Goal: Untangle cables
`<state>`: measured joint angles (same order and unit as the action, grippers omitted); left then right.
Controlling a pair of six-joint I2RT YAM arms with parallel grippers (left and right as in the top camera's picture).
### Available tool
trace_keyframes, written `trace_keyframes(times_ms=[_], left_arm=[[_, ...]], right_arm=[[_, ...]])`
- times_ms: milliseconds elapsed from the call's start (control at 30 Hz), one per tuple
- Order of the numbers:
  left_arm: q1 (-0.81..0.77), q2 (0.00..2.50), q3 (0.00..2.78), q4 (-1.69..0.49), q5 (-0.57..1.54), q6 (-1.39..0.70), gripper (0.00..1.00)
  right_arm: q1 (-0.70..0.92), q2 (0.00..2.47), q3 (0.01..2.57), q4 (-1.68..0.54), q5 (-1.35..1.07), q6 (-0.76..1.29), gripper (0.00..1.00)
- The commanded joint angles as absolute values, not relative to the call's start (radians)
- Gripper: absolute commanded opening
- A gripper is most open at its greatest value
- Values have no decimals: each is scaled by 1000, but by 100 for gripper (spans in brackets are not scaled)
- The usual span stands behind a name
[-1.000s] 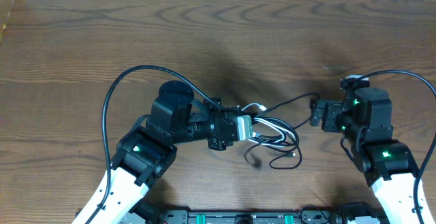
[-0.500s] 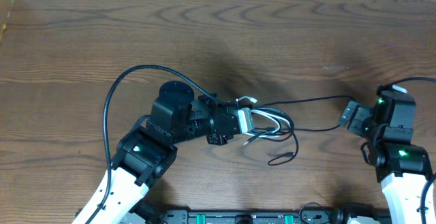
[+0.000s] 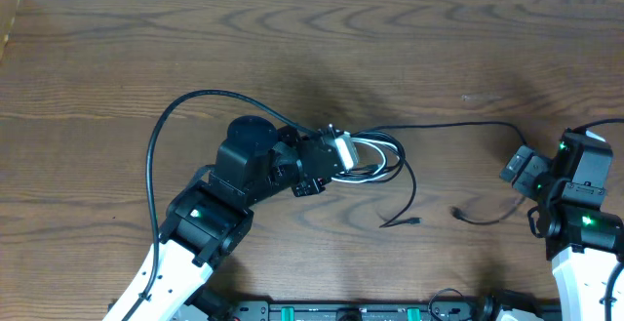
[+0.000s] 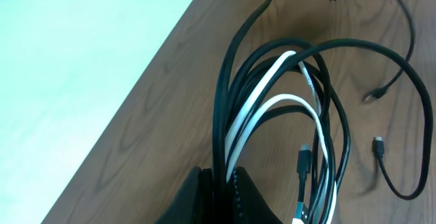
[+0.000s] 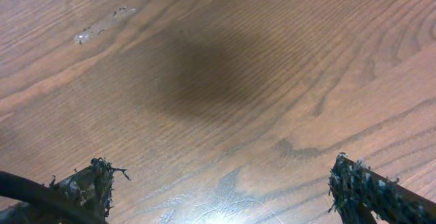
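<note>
On the wooden counter (image 3: 195,48), the left claw (image 3: 343,152) is clamped on the looped bundle near the middle, the right claw (image 3: 517,170) gapes apart at the right, long black cables (image 3: 439,124) trail rightward, and the shorter white cable (image 4: 257,88) loops among them.

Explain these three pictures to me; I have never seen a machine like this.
These are two robot arms at a brown wooden table, each ending in a two-finger gripper. The wide picture looks down from above; the other two come from cameras on each wrist. The left gripper is shut on a bundle of looped thin cords: several black cords and one white cord. One black strand runs across the table towards the right gripper, which stands open with nothing between its fingers. Loose plug ends hang above the wood.
</note>
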<state>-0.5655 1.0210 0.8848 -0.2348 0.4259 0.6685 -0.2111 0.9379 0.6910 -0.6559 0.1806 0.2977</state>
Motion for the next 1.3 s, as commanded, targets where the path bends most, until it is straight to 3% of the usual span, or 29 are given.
trace_keyframes(times_ms=[0,367,633,833,1067,1267], left_arm=[[-561,1009,883,-226,406,640,8],[-561,1010,883,-222,406,506,7],[-561,1010,883,-222,400,336,7],[-561,1010,883,-222,178,168,7],[-561,1012,883,-222,64,-81,7],[-561,1012,883,-201,84,-284,7]], right_arm=[[-217,939,707,-654,169,320,99],[-217,939,707,-571,-596,-71,99],[-215,939,707,-571,-762,-111,99],[-215,939,707,-558,-912,-157,99],[-215,939,707,-499,-1122,-185,99],[-215,939,707,-478,-1166,-185,99]])
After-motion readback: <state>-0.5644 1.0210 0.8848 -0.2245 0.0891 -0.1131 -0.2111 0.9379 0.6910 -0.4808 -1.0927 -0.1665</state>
